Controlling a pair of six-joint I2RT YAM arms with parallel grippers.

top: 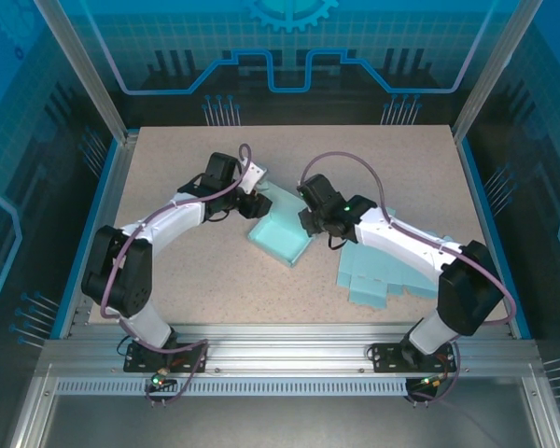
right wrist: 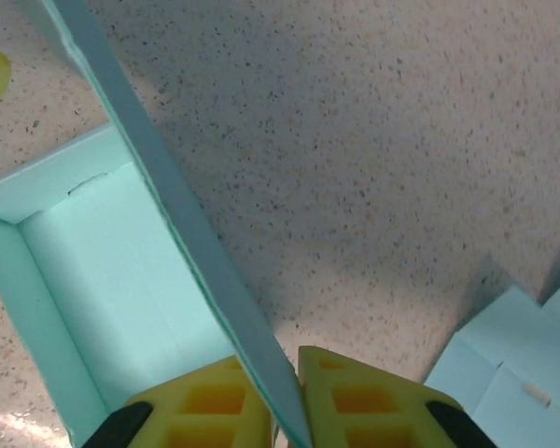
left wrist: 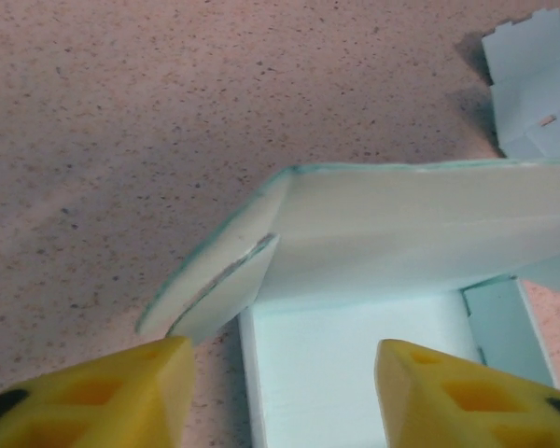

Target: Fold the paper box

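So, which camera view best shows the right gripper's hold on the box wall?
Right wrist: the right gripper pinches the box wall, seen close up. Top external shows it small against the box; left wrist shows the box's corner and walls.

The paper box (top: 282,233) is pale mint green, its cut edges a deeper teal; the flat sheets (top: 383,275) are light powder blue; the table (top: 215,289) is beige-pink with fine dark speckles; the left arm (top: 159,229) and right arm (top: 401,238) are white with black joints; their cables (top: 355,157) are mauve; the left gripper (left wrist: 282,350) has yellow fingers (left wrist: 121,392) with black patches; the right gripper (right wrist: 282,359) is the same yellow and black; the enclosure walls (top: 37,187) are translucent blue, traced with cyan lines, a fine grid and a gear emblem (top: 289,11); the frame rails (top: 280,359) are silver.
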